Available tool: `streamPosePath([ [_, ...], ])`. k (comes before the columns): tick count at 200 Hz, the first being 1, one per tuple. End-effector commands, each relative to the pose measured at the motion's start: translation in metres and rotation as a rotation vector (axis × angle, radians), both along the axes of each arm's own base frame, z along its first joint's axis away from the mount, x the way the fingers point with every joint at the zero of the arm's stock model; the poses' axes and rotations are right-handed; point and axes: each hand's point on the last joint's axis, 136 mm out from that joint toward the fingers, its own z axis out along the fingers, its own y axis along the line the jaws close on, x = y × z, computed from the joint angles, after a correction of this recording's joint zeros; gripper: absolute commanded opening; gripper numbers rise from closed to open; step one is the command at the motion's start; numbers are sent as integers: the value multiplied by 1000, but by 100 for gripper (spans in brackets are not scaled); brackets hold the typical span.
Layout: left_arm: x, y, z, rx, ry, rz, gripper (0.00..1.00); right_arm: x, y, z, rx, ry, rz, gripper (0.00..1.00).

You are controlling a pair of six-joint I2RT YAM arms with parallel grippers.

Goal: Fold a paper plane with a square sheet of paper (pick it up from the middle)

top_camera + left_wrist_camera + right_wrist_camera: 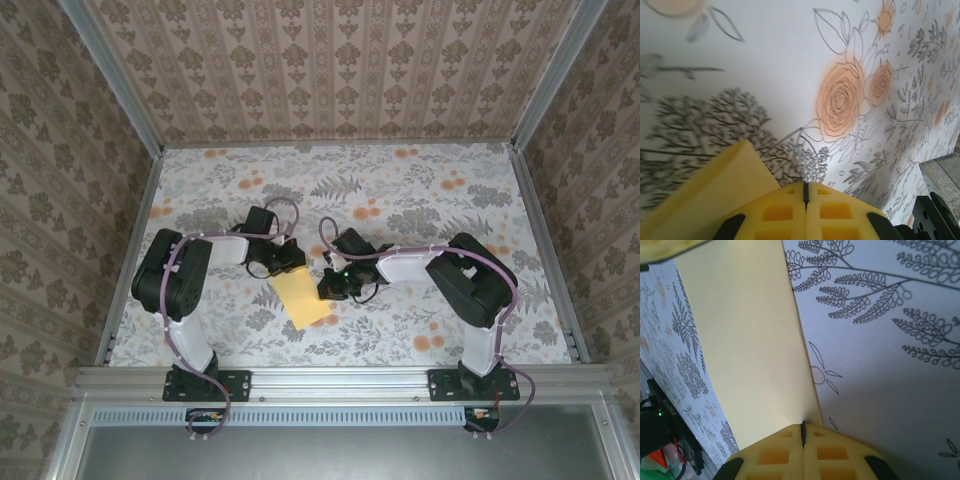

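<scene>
Pale-yellow sheet of paper lies on the floral surface, just toward 6 o'clock from centre in the top view, between the two arms. It reads as an oblong, long axis running 11 to 5 o'clock. Left gripper sits at the sheet's 11 o'clock end and right gripper at its 2 o'clock edge, both low over the surface. Both sets of jaws are closed.

In the left wrist view the yellow fingers meet on a thin dark seam. The paper lies at their 9 o'clock with one corner raised off the surface, and an orange flower print is at 12 o'clock. In the right wrist view the fingers meet the same way. The paper stretches from the tips toward 11 o'clock, its right edge running down into the seam. I cannot tell whether either pair pinches the sheet or only touches it.
</scene>
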Motion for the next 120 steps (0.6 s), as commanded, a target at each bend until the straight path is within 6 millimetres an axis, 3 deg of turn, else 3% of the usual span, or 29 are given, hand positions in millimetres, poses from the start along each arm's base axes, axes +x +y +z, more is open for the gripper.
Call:
streamPosePath([
  [1,13,34,-26,118,-4,53,0,-38,-40,-42,-176,152,-4,0],
  [42,23,54,-30,145,16,84,0,-37,-41,-40,-181,151,-13,0],
  [120,52,77,-22,175,-20,121,0,-35,-42,-34,-180,130,-22,0],
])
